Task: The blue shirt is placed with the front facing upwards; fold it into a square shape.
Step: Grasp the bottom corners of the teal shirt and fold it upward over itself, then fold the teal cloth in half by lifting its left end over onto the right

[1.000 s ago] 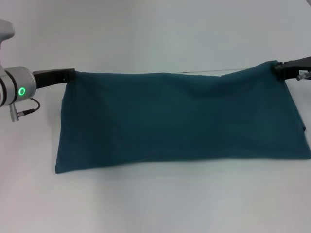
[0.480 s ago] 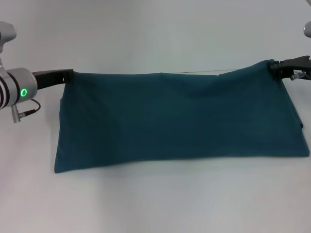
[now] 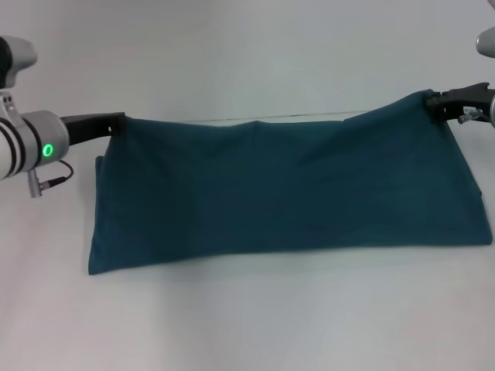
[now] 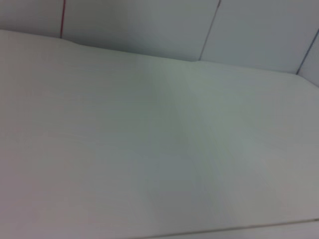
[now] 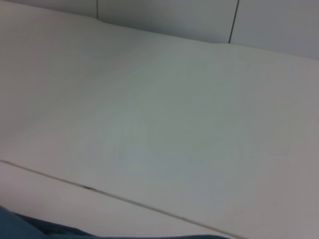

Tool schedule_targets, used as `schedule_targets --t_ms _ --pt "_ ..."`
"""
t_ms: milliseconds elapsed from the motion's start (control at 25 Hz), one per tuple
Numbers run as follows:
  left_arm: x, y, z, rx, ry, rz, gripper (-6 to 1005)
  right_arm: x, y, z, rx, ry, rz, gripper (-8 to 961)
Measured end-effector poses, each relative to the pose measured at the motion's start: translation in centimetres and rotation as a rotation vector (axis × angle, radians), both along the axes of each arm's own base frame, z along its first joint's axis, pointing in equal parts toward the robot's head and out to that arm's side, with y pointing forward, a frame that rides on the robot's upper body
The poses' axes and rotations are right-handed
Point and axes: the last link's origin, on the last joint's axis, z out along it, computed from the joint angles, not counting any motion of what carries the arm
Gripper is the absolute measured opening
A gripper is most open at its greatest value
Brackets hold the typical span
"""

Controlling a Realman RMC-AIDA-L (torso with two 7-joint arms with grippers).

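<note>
Across the middle of the white bench (image 3: 247,325) the blue shirt (image 3: 286,193) is spread as a wide dark band, its near edge lying flat on the surface and its far edge lifted and strung between the two arms. At about nine o'clock the left gripper (image 3: 117,122) is clenched on the shirt's far left corner, and at about three o'clock, slightly higher, the right gripper (image 3: 435,102) is clenched on the far right corner, so the held edge sags a little in between. No lettering shows on the upper face, so the cloth seems already doubled over, and I judge the step in hand to be letting this held edge down at the far side and releasing it. To do it well, both arms should travel together at the same pace and height, keeping the edge taut enough to stop the sag from bunching, and the near edge should stay put on the bench; the corners want letting go together, or the cloth will come out skewed. Only the head view shows the shirt whole and both grips. The left wrist view shows nothing but bare bench and a tiled wall (image 4: 149,25) beyond, while the right wrist view adds a sliver of blue cloth at its edge and a thin seam line (image 5: 99,191) running across the surface.
</note>
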Motion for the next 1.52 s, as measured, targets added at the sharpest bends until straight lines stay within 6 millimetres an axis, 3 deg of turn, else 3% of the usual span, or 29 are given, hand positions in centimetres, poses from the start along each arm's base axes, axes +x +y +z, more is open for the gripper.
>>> schedule_targets --t_ms 120,400,600,760,800,880,1120,1520 --pt "0.2 -0.3 -0.6 -0.016 0.023 -0.021 -1 0.0 0.0 -0.3 -0.007 -0.018 0.001 148" --pt "-0.4 -0.3 -0.6 0.023 0.015 0.024 143 0.6 0.5 0.7 0.096 -0.067 -0.043 151" --pt "-2.0 -0.4 1.0 0.118 -0.018 0.085 257 1.1 0.8 2.1 0.170 -0.057 -0.063 389" --pt "-2.7 -1.2 1.7 0.135 -0.062 0.093 349 1.5 0.3 2.9 0.168 -0.004 -0.061 478" --pt "-2.7 -1.4 1.6 0.122 -0.073 0.086 372 1.7 -0.1 2.9 0.160 0.020 -0.058 501" --pt "-2.7 -1.8 1.6 0.092 -0.090 0.070 582 2.0 -0.8 3.0 0.145 0.075 -0.053 546" --pt "-3.0 -3.7 1.5 -0.021 -0.133 0.017 814 3.1 -4.3 3.0 0.075 0.241 -0.037 672" --pt "-5.1 -6.1 1.3 -0.091 -0.104 0.025 849 4.8 -9.4 3.8 -0.057 0.437 -0.125 690"
